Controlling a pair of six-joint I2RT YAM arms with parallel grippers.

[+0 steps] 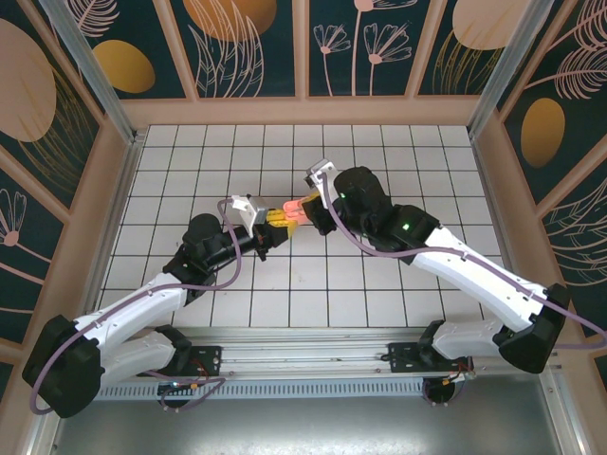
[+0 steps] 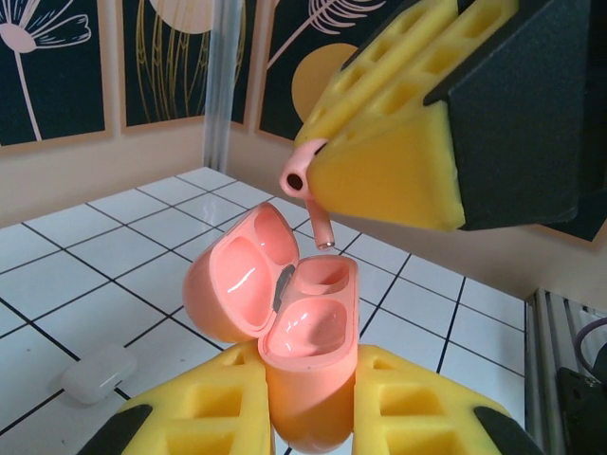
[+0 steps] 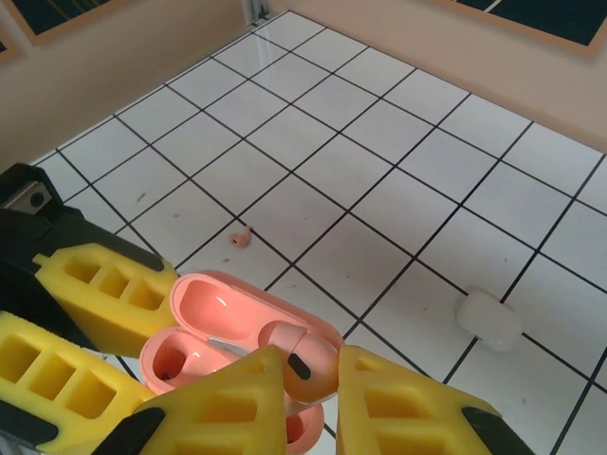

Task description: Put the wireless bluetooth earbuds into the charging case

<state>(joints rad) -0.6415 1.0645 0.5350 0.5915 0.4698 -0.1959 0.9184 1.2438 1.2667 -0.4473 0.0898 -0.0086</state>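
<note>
My left gripper (image 2: 308, 384) is shut on a salmon-pink charging case (image 2: 305, 327), gripped by its lower body between the yellow pads. The lid stands open and both wells look empty. Just above the case hangs a pink earbud (image 2: 302, 176), stem pointing down at the far well. My right gripper (image 3: 310, 368) is shut on that earbud (image 3: 311, 360) over the open case (image 3: 204, 311). From above, both grippers meet mid-table at the case (image 1: 287, 212). A second pink earbud (image 3: 237, 239) lies loose on the tiles beyond the case.
A white rounded case lies shut on the tiles, left of the held case (image 2: 95, 374) and to the right in the right wrist view (image 3: 488, 319). The white tiled floor (image 1: 398, 161) is walled by a tan rim and patterned panels.
</note>
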